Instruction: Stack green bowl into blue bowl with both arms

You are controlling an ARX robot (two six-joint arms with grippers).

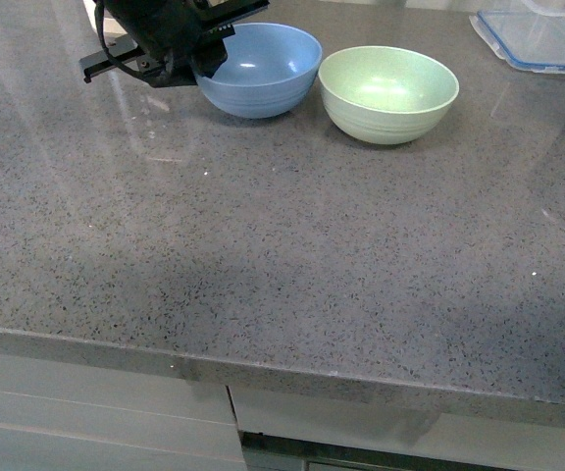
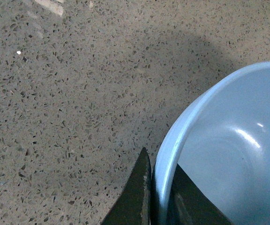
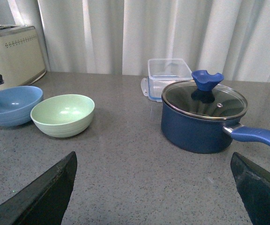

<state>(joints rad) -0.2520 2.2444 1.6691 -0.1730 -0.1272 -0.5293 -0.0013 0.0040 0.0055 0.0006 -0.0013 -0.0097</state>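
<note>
The light-blue bowl (image 1: 263, 71) sits at the back of the grey counter, touching or almost touching the pale green bowl (image 1: 388, 93) on its right. My left gripper (image 1: 202, 61) is shut on the blue bowl's left rim; in the left wrist view one finger (image 2: 137, 197) is outside the blue bowl (image 2: 228, 154) wall and the other inside. My right gripper (image 3: 156, 187) is open, well away from the bowls, and does not show in the front view. From there the green bowl (image 3: 63, 115) and blue bowl (image 3: 11, 105) stand side by side.
A dark navy pot (image 3: 203, 119) with a glass lid and blue handle stands right of the bowls. A clear lidded container (image 1: 538, 39) sits behind it. A cream toaster (image 3: 13, 54) stands at the back by the curtains. The counter's front edge (image 1: 263, 368) runs across near me.
</note>
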